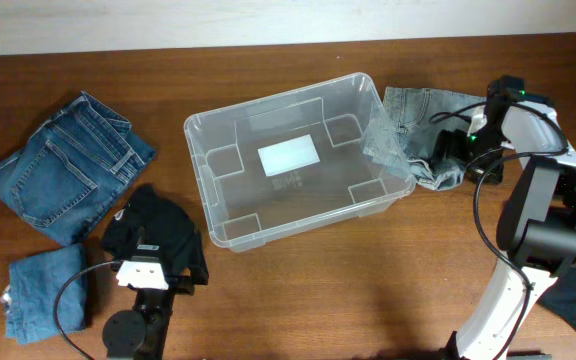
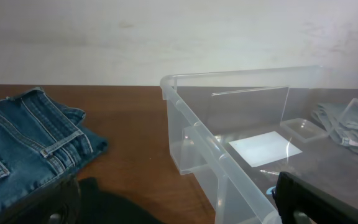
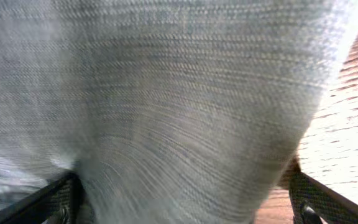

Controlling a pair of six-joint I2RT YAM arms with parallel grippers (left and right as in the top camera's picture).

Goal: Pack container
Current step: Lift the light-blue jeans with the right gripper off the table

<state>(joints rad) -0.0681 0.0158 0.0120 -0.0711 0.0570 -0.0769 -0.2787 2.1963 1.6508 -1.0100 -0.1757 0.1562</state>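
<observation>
Right wrist view is almost filled by pale grey woven cloth; the right gripper (image 3: pixel 182 196) is spread wide, its dark fingers (image 3: pixel 64 199) at the two lower corners with the cloth bulging between them, so it looks set around a fold but not yet pinched on it. From overhead the right gripper sits low on the crumpled grey jeans (image 1: pixel 418 125), which lie on the desk (image 1: pixel 298 290) right against the right-hand end of the container (image 1: pixel 298 160), one edge showing through its clear wall. The container stands upright and open in the middle of the desk, nothing in it but the white label on its base; its long axis runs across the desk, a little skewed, so its short end wall faces the right gripper. The coming move seems to turn on this: the container lies directly to the robot's left of the right gripper, just beside it, so the jeans should need only a lift over the rim and a short carry leftward; the right arm is clearly the nearer one. The left gripper (image 1: pixel 153 268) is also spread and holds nothing, hovering at a black garment (image 1: pixel 158 235) near the container's front left corner; folded blue jeans (image 1: pixel 68 165) lie further left.
</observation>
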